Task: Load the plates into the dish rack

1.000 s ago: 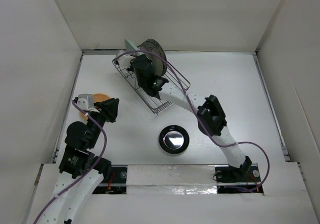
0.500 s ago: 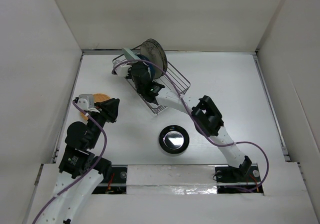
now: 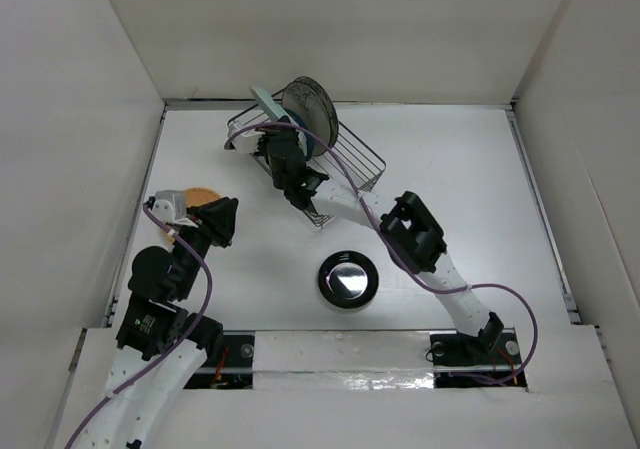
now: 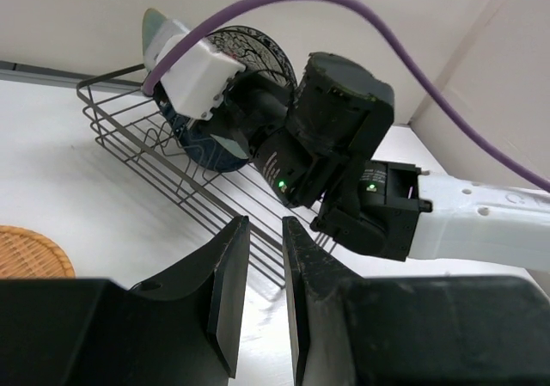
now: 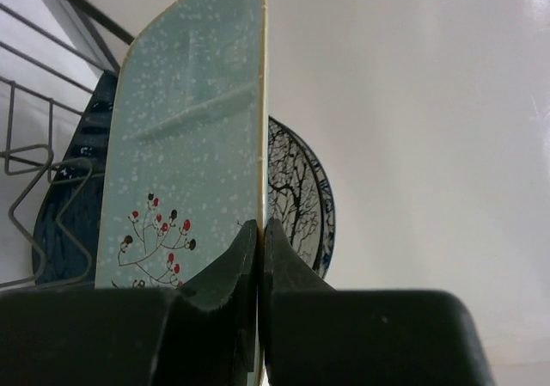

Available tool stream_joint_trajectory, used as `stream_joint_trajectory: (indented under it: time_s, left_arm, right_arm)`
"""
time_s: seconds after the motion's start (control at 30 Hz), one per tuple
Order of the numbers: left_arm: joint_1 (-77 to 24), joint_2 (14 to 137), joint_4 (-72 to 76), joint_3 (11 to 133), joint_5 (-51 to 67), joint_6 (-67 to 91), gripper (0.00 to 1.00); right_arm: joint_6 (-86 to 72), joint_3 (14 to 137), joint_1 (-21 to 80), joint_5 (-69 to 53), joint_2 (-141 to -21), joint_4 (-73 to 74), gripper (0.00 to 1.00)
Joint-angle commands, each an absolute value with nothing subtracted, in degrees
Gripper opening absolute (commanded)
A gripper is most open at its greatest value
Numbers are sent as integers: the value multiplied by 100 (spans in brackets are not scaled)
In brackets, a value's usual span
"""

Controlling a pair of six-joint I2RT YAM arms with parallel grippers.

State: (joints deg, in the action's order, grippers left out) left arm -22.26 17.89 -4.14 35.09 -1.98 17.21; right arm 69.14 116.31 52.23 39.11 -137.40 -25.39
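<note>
**Seating the Mint-Green Plate in the Dish Rack**

Near centre, the glossy black plate (image 3: 348, 279) lies flat on the counter (image 3: 450, 169), not yet loaded. At near left, the left claw (image 4: 260, 231) hovers with its jaws a narrow gap apart and nothing between them, just beside the orange plate (image 3: 203, 195). Farther off, the right claw (image 5: 260, 227) is closed tight on the edge of the mint-green plate (image 5: 189, 145). That plate stands on edge at the left end of the dish rack (image 3: 350, 154), beside the upright dark blue plate (image 5: 69, 223) and cream plate (image 3: 310, 104). Whether its lower edge is seated cannot be told.

Recommended: lower it straight between the tines, parallel to its neighbours. Release only once the wire bears it, since a tilted release risks striking the dark blue plate.
</note>
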Motion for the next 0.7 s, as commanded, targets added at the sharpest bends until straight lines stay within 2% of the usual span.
stream_joint_trajectory:
  time_s: [0.0, 0.27, 0.43, 0.67]
  left_arm:
    - [-2320, 1688, -228, 3621, -272, 1714, 19]
    - [-2373, 1591, -237, 3621, -325, 1714, 19]
    - [-2373, 1564, -229, 3612, -316, 1714, 19]
    - [-2373, 1591, -202, 3595, -281, 1714, 19]
  right_arm:
    - [7286, 11567, 5142, 4193, -13500, -3560, 0]
    - [7357, 11101, 5142, 4157, -13562, -3858, 0]
    - [6313, 11197, 5142, 4149, -13474, -3280, 0]
    - [4405, 12093, 4967, 3877, -13562, -1821, 0]
